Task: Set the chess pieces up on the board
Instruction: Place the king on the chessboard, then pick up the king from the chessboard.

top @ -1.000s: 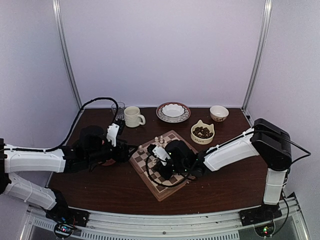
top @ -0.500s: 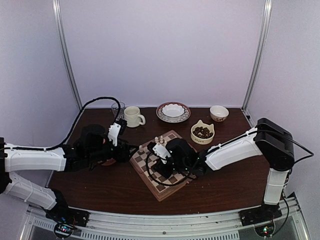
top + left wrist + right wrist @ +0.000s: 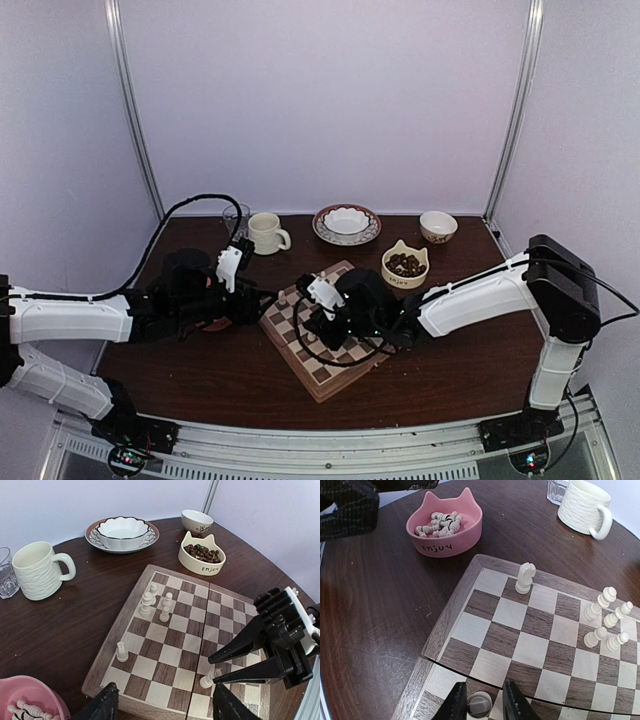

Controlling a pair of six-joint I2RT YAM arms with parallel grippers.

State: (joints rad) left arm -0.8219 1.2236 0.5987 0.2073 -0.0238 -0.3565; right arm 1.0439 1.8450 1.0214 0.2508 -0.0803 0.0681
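Observation:
The board (image 3: 170,655) lies angled in the middle of the table, also seen in the top view (image 3: 325,378). A cluster of cream chess pieces (image 3: 156,602) stands near its far edge and a lone piece (image 3: 121,651) by the left rim. My right gripper (image 3: 484,703) is low over the board by its middle seam. One tilted piece (image 3: 207,680) sits between its slightly parted fingers, with a gap on one side. My left gripper (image 3: 165,702) hovers open and empty just off the board's near-left corner. More pieces lie in a pink bowl (image 3: 445,527).
A white mug (image 3: 37,570) and a glass (image 3: 5,572) stand at the back left. A patterned dish with a white bowl (image 3: 122,530) and a small bowl (image 3: 196,520) are at the back. A cream cat-eared bowl of dark pieces (image 3: 201,555) stands right of the board.
My right gripper has risen a little and its jaws have loosened around the piece. The left arm has stayed put.

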